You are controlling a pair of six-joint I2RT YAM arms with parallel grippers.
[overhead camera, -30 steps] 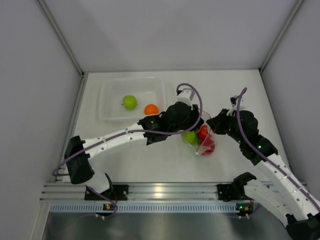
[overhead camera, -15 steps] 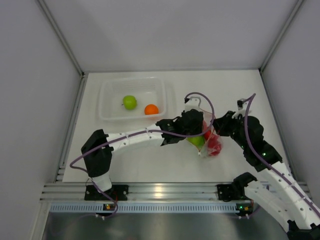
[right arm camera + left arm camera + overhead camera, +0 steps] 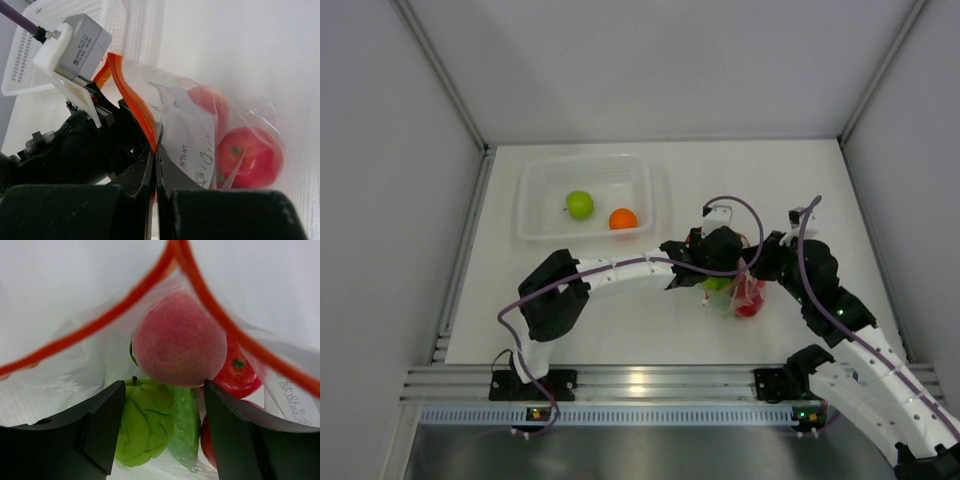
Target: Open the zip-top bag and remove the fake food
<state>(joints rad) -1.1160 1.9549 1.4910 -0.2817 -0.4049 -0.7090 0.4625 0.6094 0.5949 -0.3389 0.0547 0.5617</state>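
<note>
The clear zip-top bag point(image 3: 745, 292) lies right of centre, its orange-red zipper strip point(image 3: 205, 295) spread open. My left gripper point(image 3: 162, 432) is open, reaching into the bag's mouth, its fingers either side of a lime green fruit point(image 3: 145, 422) and below a pink peach point(image 3: 179, 340). Red fruits point(image 3: 239, 371) lie behind. My right gripper point(image 3: 155, 150) is shut on the bag's rim at the zipper strip point(image 3: 134, 102) and holds it up. Red fruits point(image 3: 250, 152) show through the plastic. In the top view the left gripper point(image 3: 720, 262) and right gripper point(image 3: 760, 262) meet over the bag.
A clear rigid tub point(image 3: 535, 228) at the back left holds a green fruit point(image 3: 580, 204) and an orange fruit point(image 3: 622, 218). White walls enclose the table on the left, back and right. The arm bases and a metal rail point(image 3: 640, 385) run along the near edge.
My left gripper has moved down into the bag's mouth. My right gripper has kept its hold on the rim and shifted slightly right. The bag moved a little right.
</note>
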